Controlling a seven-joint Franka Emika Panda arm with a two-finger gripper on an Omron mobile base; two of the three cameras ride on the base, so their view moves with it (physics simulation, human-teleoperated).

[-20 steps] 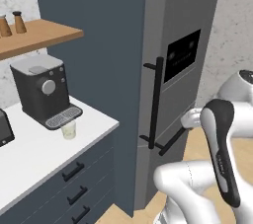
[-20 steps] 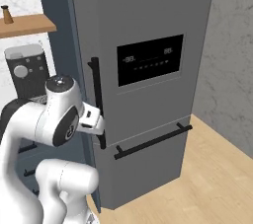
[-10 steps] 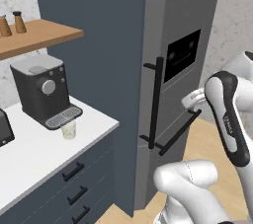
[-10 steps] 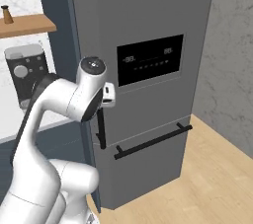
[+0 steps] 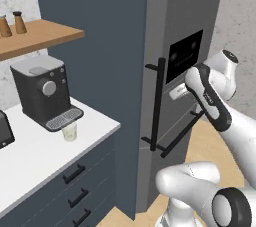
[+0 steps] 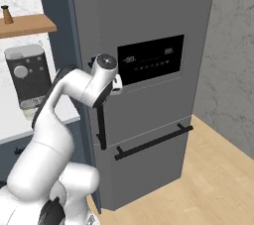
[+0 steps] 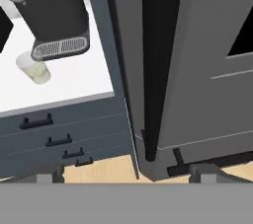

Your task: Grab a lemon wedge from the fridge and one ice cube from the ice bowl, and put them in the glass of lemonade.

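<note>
**Open gripper raised at the shut fridge door**

The fridge (image 5: pixel 185 16) is the biggest thing here: a tall grey unit, its door shut, with a black display panel (image 6: pixel 151 59) on the upper door. A long black vertical handle (image 5: pixel 159 102) runs down the left edge of that door, and a second black bar handle (image 6: pixel 154 141) lies across the lower drawer front. Left of the fridge stands a dark blue-grey side panel (image 5: pixel 95 31).

The white arm (image 6: pixel 54 115) reaches up in front of the door. The gripper (image 5: pixel 176 91) sits near the vertical handle, just below the display panel, and its fingers stand wide apart with nothing between them. In the hand view the handle (image 7: pixel 159 65) fills the middle as a dark vertical bar, close ahead, and I cannot tell whether the fingers touch it.

The white counter (image 5: pixel 35 151) lies left of the fridge, over dark drawers (image 5: pixel 75 186) with black pulls. On it stands a black coffee machine (image 5: pixel 42 91). Above it a wooden shelf (image 5: pixel 37 38) carries 2 small brown shakers (image 5: pixel 11 23).

The glass of lemonade (image 5: pixel 69 131) stands upright on the counter, just in front of the coffee machine's drip tray, well apart from the gripper. It shows in the hand view too (image 7: pixel 33 68).
</note>
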